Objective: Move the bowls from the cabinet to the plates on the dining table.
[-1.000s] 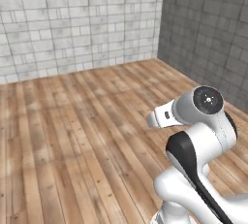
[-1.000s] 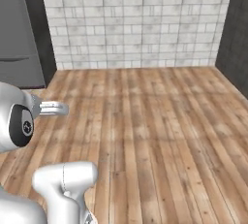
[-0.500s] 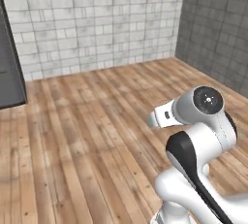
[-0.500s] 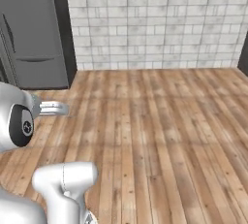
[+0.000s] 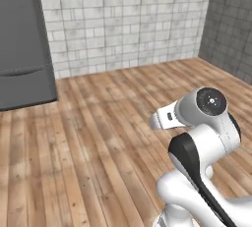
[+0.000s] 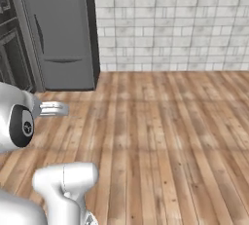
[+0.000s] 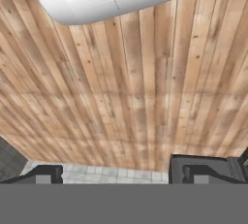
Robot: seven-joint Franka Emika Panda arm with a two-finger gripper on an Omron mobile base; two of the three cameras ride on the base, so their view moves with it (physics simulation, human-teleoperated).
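Hand (image 7: pixel 116 172) hangs released and empty, its two dark fingertips (image 7: pixel 38 174) spread wide over bare wooden floor (image 7: pixel 135 87). Ahead of me, in the left base view, stands a grey refrigerator (image 5: pixel 22 39) against a white tiled wall (image 5: pixel 123 19), with a darker grey tiled wall (image 5: pixel 229 19) off to the right. In the right base view the same refrigerator (image 6: pixel 58 29) sits beside a dark panelled unit (image 6: pixel 12 48) at the far left edge. No bowls, plates or dining table are in sight from where I am, so I cannot tell where they stand. I judge I am at the travelling step, with no bowl fetched yet. Next, I expect the base needs to bring the wall cabinet fully into view and within reach, so I can open its door.
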